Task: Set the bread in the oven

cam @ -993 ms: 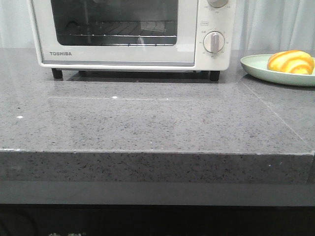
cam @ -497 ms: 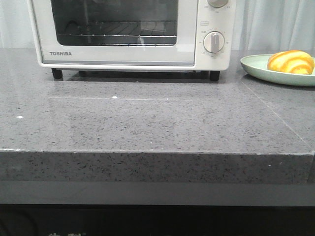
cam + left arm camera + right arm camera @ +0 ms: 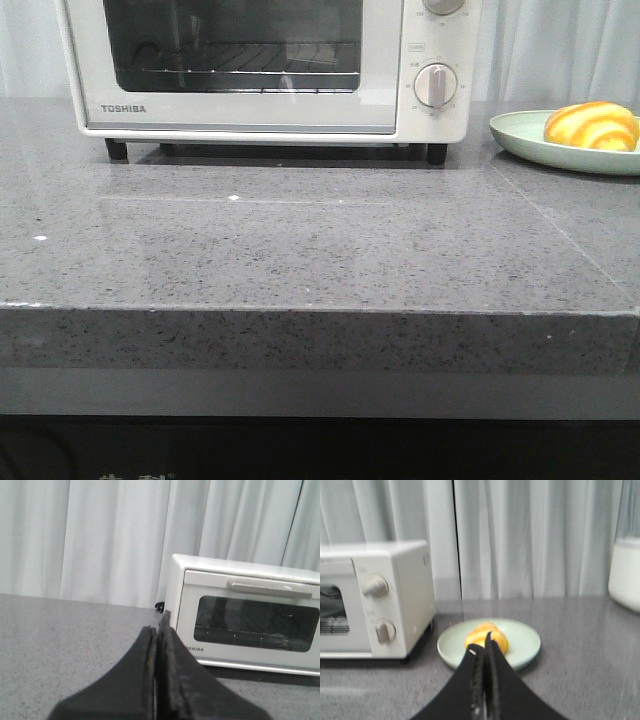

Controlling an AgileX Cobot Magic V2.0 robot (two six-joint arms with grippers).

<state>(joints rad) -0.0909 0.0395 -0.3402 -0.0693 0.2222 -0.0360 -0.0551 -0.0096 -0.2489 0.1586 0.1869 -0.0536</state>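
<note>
Almost nothing had changed over the last second in the front view: the oven (image 3: pixel 268 68) stood at the back of the grey desk (image 3: pixel 300 250) with its door shut, and the bread (image 3: pixel 591 126) lay on the green plate (image 3: pixel 520 140) to the oven's right, exactly as before. At most the picture had shifted by a hair. Neither arm had entered that view, so the task looked not yet begun: the door was unopened and the bread untouched.

The wrist views showed what the front view lacked. The left tool (image 3: pixel 156 635) hung with its fingers pressed together, holding nothing, and faced the oven's door and handle (image 3: pixel 266 588). The right tool (image 3: pixel 483 652) was likewise closed and empty, aimed at the bread (image 3: pixel 486 636) on its plate (image 3: pixel 525 642) but well short of it. A white container (image 3: pixel 625 572) stood off to one side, seen only there.
</note>
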